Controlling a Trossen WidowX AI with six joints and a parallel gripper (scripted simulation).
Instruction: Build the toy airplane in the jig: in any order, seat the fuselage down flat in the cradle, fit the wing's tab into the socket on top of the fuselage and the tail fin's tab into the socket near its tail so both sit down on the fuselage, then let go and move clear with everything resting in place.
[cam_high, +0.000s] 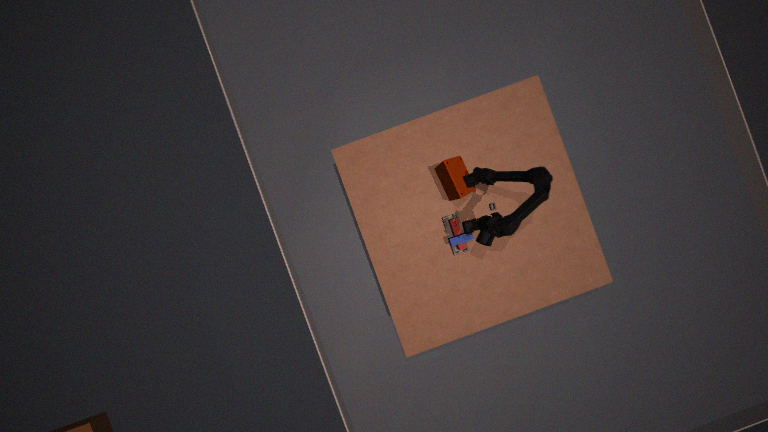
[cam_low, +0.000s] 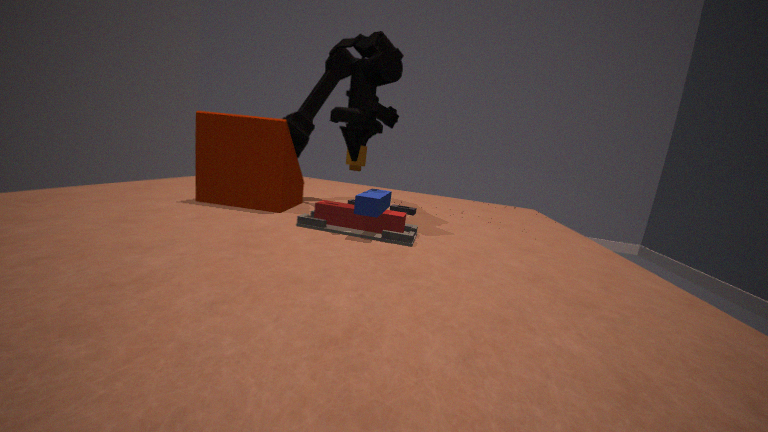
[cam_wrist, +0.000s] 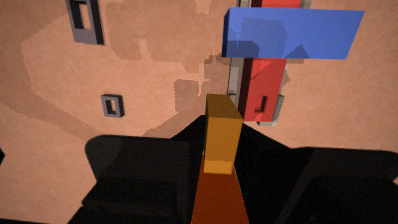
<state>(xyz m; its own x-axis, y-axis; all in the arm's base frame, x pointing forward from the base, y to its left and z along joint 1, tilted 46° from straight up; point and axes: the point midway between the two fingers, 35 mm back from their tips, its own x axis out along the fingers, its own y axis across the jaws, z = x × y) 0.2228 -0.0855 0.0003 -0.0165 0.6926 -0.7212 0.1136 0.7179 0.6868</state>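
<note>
The red fuselage (cam_low: 358, 215) lies flat in the grey jig cradle (cam_low: 356, 229); it also shows in the wrist view (cam_wrist: 264, 84). The blue wing (cam_low: 372, 202) sits across its top, and shows in the wrist view (cam_wrist: 294, 34) and from above (cam_high: 461, 240). My gripper (cam_low: 355, 153) is shut on the yellow-orange tail fin (cam_low: 358, 159), held upright in the air above and behind the fuselage. In the wrist view the tail fin (cam_wrist: 221, 133) hangs just left of the fuselage's tail end, where a small dark socket (cam_wrist: 261, 103) is open.
A large orange block (cam_low: 244, 161) stands behind the jig to the left, by the arm's base. Two small grey empty part holders (cam_wrist: 112, 105) (cam_wrist: 86, 20) lie on the brown table, to the left in the wrist view.
</note>
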